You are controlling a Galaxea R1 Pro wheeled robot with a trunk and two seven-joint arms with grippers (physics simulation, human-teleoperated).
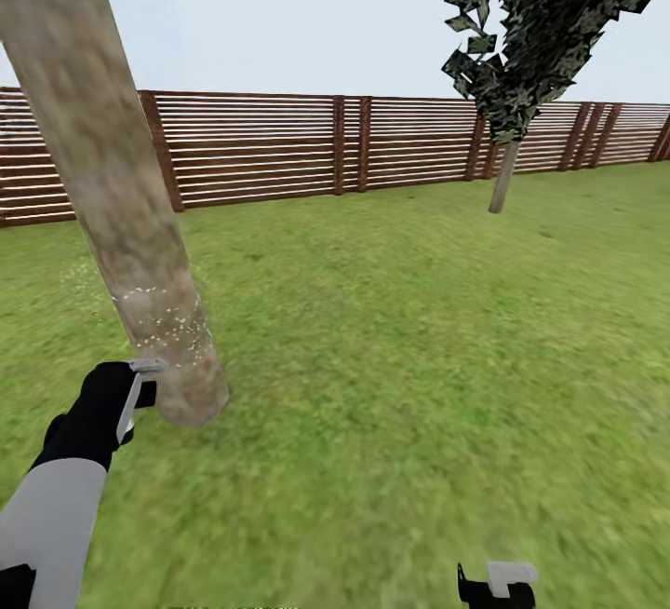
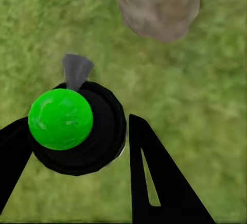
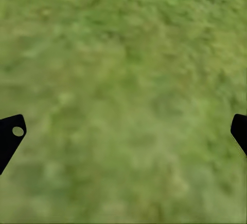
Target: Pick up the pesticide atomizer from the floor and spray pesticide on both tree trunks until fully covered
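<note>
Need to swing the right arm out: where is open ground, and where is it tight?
Open lawn runs from the near tree trunk to the fence and far tree. Bare grass under the right gripper. Tight by the left gripper, beside the trunk's base.

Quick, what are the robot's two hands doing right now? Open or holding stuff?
Left gripper: jaws shut on the pesticide atomizer, right beside the tree trunk.
Right gripper: jaws open wide, holding nothing, over the grass.

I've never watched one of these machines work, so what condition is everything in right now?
Left pincer: shut on the pesticide atomizer, beside the trunk's base.
Right pincer: open, holding nothing, over grass.
Near tree trunk: leaning, white specks low down.
Far tree: standing by the fence.
</note>
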